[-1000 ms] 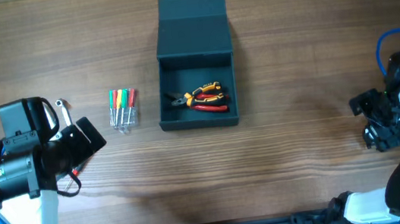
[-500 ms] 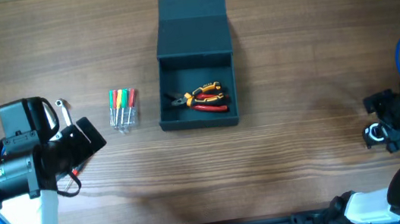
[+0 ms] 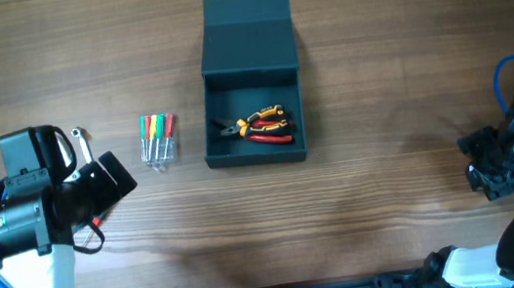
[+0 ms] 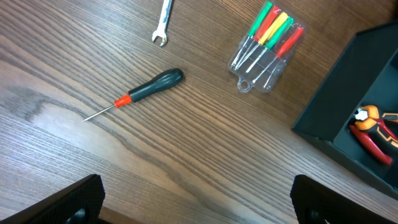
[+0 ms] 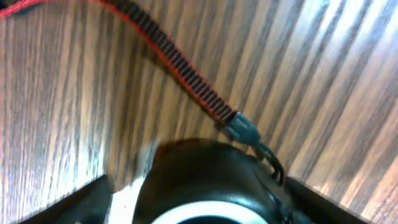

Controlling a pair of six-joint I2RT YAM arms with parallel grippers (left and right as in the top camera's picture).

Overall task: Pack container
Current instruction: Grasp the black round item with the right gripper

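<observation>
The dark teal container (image 3: 257, 156) stands open at the table's middle, its flap lid (image 3: 248, 29) folded back. Red and yellow pliers (image 3: 260, 124) lie inside. My left gripper (image 3: 109, 177) hangs open over bare wood (image 4: 196, 211), and a black-handled screwdriver (image 4: 146, 88) lies ahead of it. My right gripper (image 3: 486, 170) is at the far right edge. Its jaws straddle a black round thing with a white ring (image 5: 205, 186), with a gap still showing beside the left finger (image 5: 93, 199). A black and red braided cord (image 5: 168, 56) runs from that thing.
A clear pack of red, green and yellow screwdrivers (image 3: 158, 138) lies left of the container, seen also in the left wrist view (image 4: 267, 46). A small silver wrench (image 4: 163, 22) lies beyond the loose screwdriver. The container's corner (image 4: 336, 118) and pliers (image 4: 373, 127) show at that view's right.
The right arm shifted about at the far right edge, and its jaws have narrowed around the black round thing. The left arm has not moved.
</observation>
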